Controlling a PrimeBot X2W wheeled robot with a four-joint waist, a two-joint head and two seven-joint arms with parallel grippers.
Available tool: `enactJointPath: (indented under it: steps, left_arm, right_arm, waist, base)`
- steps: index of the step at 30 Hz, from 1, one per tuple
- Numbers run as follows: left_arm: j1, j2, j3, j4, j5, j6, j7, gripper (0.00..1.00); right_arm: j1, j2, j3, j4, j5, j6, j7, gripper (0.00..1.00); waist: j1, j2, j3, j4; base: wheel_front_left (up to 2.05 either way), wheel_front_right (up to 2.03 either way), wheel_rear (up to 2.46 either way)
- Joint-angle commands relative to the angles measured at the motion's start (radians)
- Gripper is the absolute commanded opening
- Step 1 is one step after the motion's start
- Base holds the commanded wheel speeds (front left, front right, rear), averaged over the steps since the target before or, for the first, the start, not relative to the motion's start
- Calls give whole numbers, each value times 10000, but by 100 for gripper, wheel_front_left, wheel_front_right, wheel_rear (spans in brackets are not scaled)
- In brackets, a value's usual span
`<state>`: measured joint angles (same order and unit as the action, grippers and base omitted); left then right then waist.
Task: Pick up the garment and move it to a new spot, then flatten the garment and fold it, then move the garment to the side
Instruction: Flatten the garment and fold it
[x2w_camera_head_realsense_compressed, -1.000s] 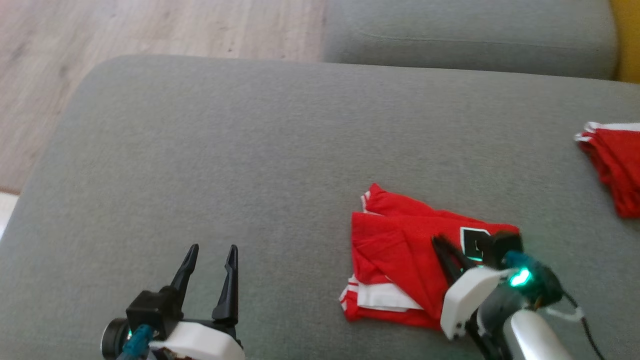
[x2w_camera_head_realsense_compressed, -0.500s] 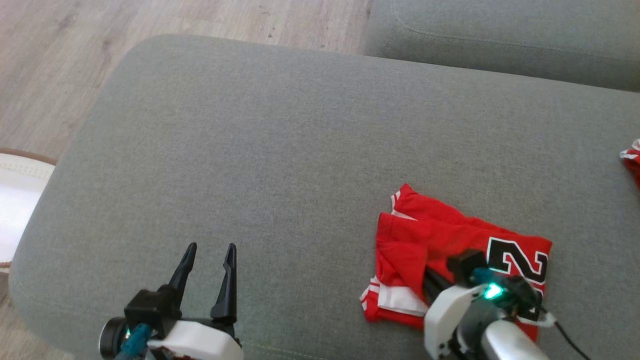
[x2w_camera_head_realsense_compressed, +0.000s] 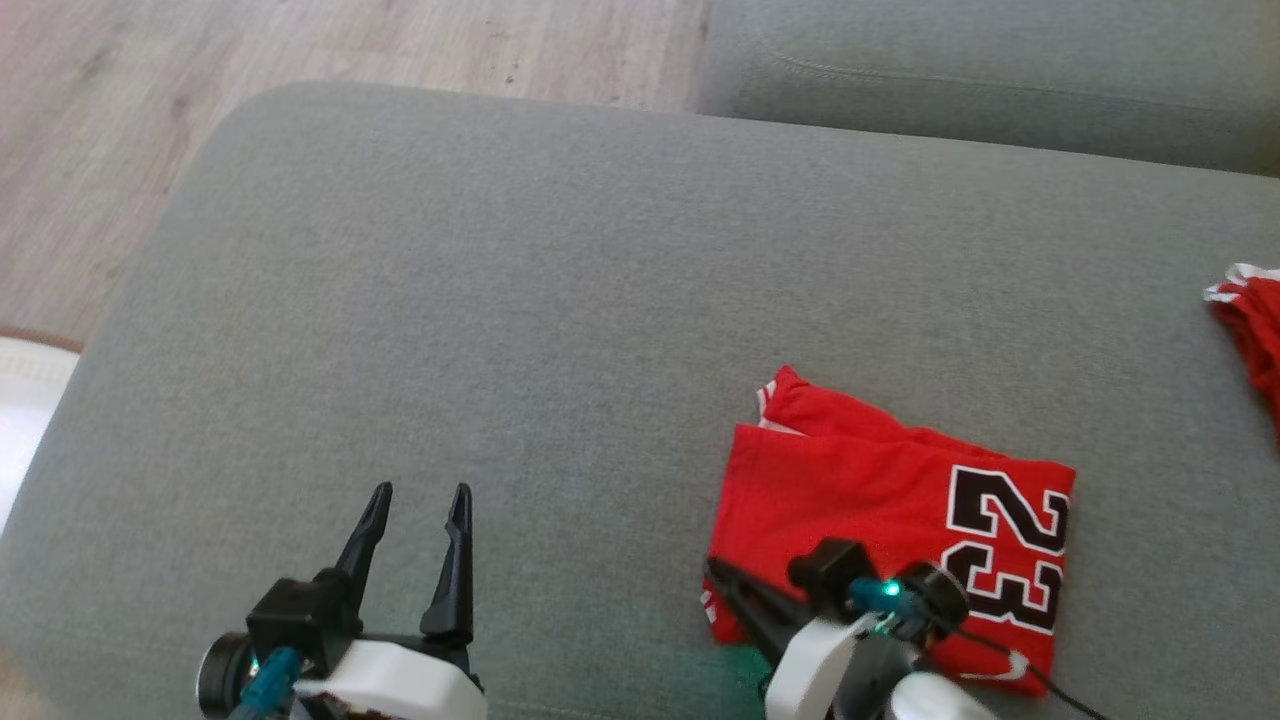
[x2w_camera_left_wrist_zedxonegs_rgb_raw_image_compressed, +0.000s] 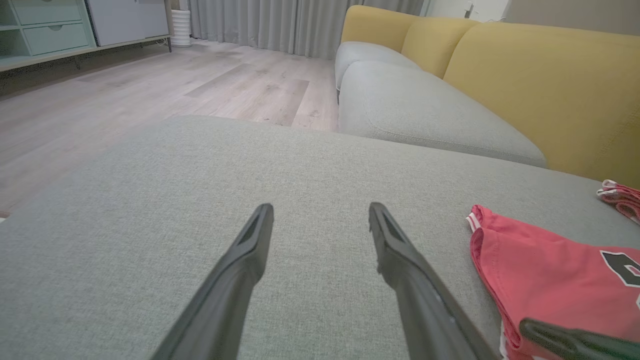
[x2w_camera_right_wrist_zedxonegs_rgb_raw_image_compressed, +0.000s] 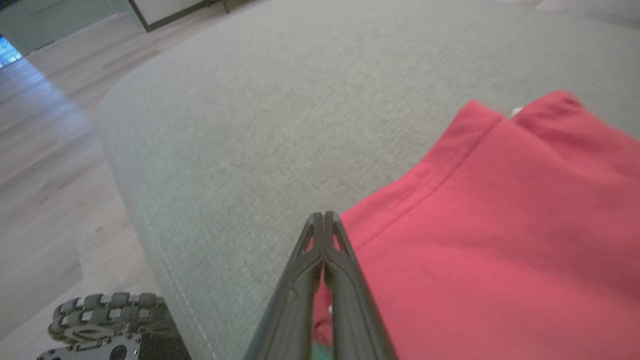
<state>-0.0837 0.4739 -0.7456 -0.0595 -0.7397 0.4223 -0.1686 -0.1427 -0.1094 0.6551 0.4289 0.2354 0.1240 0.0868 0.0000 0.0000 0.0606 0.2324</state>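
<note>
Grey sofa cushion (x2w_camera_head_realsense_compressed: 560, 300) carries the folded red garment (x2w_camera_head_realsense_compressed: 860, 500) at four o'clock in my head view, my right hand (x2w_camera_right_wrist_zedxonegs_rgb_raw_image_compressed: 324, 217) clenched at its seven-o'clock corner, probably to pull the top layer flat, though I cannot tell whether it pinches cloth, and my left hand (x2w_camera_head_realsense_compressed: 422, 490) hovers released at seven o'clock.

You have a red fabric sports jersey (x2w_camera_head_realsense_compressed: 860, 490) with white trim and a black, white-edged number 23, folded into a compact, roughly rectangular packet. It lies flat on the grey woven sofa cushion (x2w_camera_head_realsense_compressed: 500, 300), towards the right of the cushion and close to its near edge in the head view. The 23 faces up on the packet's right part, with its digits turned sideways to you. The top layer is smooth, with a stitched hem along its left edge. At the far left corner a lower layer pokes out, showing a sliver of white trim.
</note>
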Motion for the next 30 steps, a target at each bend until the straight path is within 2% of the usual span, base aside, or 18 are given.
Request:
enactJointPath:
  steps: [1, 5, 6, 7, 13, 18, 23, 30]
  left_arm:
    - [-450, 284, 394, -277, -1, 57, -119, 100]
    - [-438, 313, 409, -215, -27, 36, -138, 100]
    - [-445, 315, 415, -180, -33, 18, -155, 100]
    - [-445, 308, 422, -153, -43, 16, -167, 100]
    - [-442, 253, 366, 7, -8, -30, -258, 100]
    - [-201, 138, 486, 264, -102, -75, -510, 100]
    - [219, 90, 718, 575, -198, -140, -733, 100]
    - [714, 279, 1027, 1030, -228, -291, -852, 100]
  right_arm:
    - [-403, -36, -32, -522, 32, 67, -393, 11]
    - [-546, 84, -823, -914, -71, 67, -933, 79]
    - [-536, 129, -1113, -1016, -95, 67, -1037, 92]
    - [-506, 177, -1466, -1117, -151, 67, -1133, 100]
    - [129, 462, -3864, -1792, -1016, 67, -1444, 100]
    - [907, 578, -5323, -2444, -1434, 67, -1516, 100]
    - [1647, 588, -6096, -2968, -916, 67, -1648, 100]
    - [2362, 590, -6490, -3178, -446, 67, -1750, 100]
  waist:
    - [0, 0, -96, -168]
    - [0, 0, -321, -442]
    - [0, 0, -393, -507]
    - [0, 0, -470, -573]
    - [0, 0, -845, -869]
    - [0, 0, -1088, -1044]
    - [0, 0, -1251, -1090]
    - [0, 0, -1392, -1083]
  base:
    - [0, 0, 0]
    - [0, 0, 0]
    - [0, 0, 0]
    - [0, 0, 0]
    - [0, 0, 0]
    - [0, 0, 0]
    - [0, 0, 0]
    - [0, 0, 0]
